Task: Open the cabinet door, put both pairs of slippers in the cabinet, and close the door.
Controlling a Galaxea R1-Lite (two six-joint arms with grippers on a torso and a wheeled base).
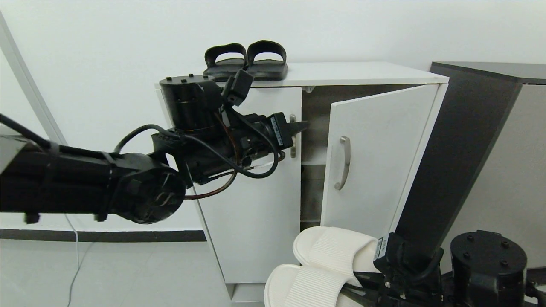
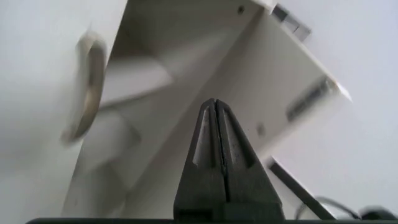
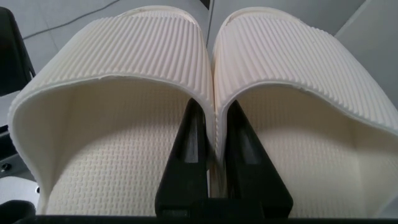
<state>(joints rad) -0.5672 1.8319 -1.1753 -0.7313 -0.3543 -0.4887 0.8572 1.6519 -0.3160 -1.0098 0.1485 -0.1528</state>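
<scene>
The white cabinet [image 1: 256, 213] has its left door closed and its right door [image 1: 375, 162] swung partly open, showing a dark interior with a shelf. A black pair of slippers [image 1: 247, 59] rests on the cabinet top at the left. My left gripper [image 1: 305, 125] is shut and empty, its tip in the gap between the doors beside the left door's handle [image 1: 293, 140]. In the left wrist view the shut gripper [image 2: 216, 109] points into the opening. My right gripper [image 3: 214, 134] is shut on the inner walls of the white pair of slippers [image 1: 324, 264], held low before the open door.
A tall dark grey cabinet [image 1: 469, 149] stands right beside the open door, limiting its swing. The open door's bar handle [image 1: 344, 162] faces me. A white wall lies behind, with pale floor and a thin cable [image 1: 76, 264] at the lower left.
</scene>
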